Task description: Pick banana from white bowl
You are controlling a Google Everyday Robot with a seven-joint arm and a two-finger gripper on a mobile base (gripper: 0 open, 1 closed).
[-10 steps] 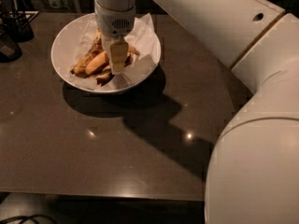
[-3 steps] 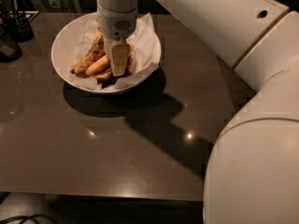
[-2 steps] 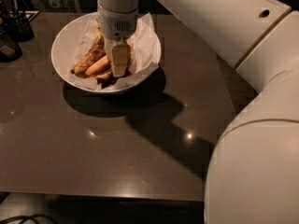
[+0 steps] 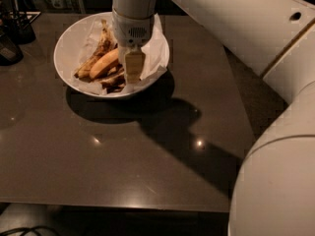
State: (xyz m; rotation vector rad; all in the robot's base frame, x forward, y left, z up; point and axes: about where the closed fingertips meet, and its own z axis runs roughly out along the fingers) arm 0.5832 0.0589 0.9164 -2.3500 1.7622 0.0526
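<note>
The white bowl (image 4: 63, 65) stands at the back left of the dark table and is lined with crumpled white paper. The yellow-orange banana (image 4: 104, 63) lies in it, angled up to the right, among brown-black peels (image 4: 102, 44). My gripper (image 4: 133, 67) hangs straight down from the white arm into the bowl. It sits just right of the banana's upper end, low over the paper and the dark peels at the bowl's front. The wrist hides the back right of the bowl.
Small dark containers (image 4: 11, 36) stand at the table's left back edge. The dark table (image 4: 123, 156) stretches toward me, with its front edge near the bottom. My large white arm (image 4: 275, 107) fills the right side.
The gripper has shifted slightly right and lower in the bowl since the earliest frame. The banana and the peels lie about where they were.
</note>
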